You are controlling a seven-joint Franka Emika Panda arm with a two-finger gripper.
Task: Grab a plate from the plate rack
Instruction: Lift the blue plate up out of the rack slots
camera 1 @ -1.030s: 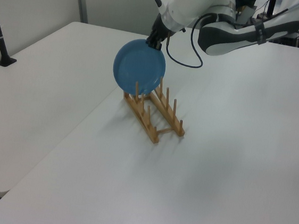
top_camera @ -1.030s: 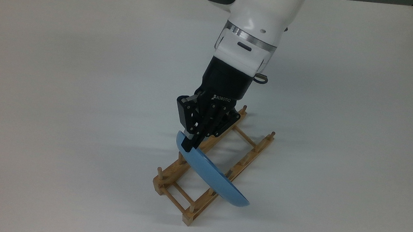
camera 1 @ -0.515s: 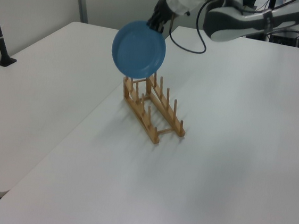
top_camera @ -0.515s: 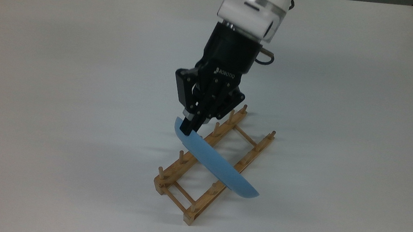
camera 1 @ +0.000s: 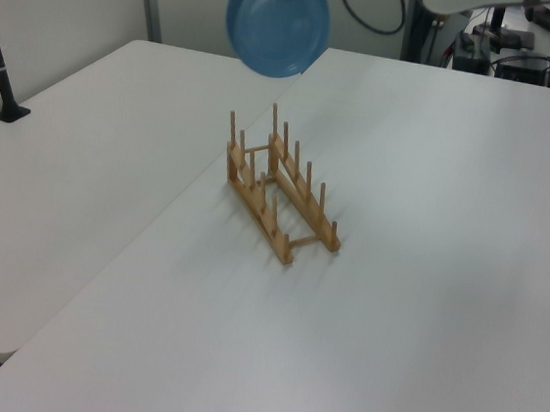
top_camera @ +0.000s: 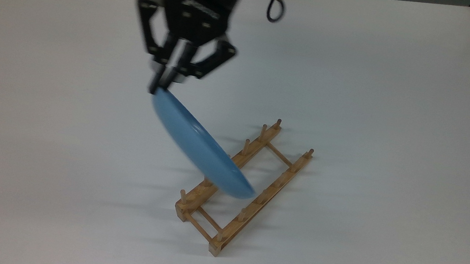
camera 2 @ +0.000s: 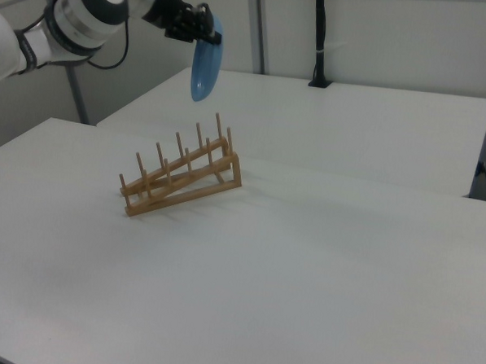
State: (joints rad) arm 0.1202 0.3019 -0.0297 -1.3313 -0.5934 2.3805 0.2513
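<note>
Since a second ago the gripper (top_camera: 157, 84) has risen, carrying the plate (top_camera: 200, 147) clear of the rack (top_camera: 243, 188). The jaws pinch the plate's upper rim. The plate is round, plain light blue, with a shallow raised rim; it hangs on edge in the air, well above the pegs. The wooden rack stands empty on the white table (top_camera: 395, 123).

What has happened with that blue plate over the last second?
The gripper, shut on the plate at its rim, has lifted it well clear of the plate rack and carried it toward the top view's upper left. The rack has stayed where it was on the table.
</note>
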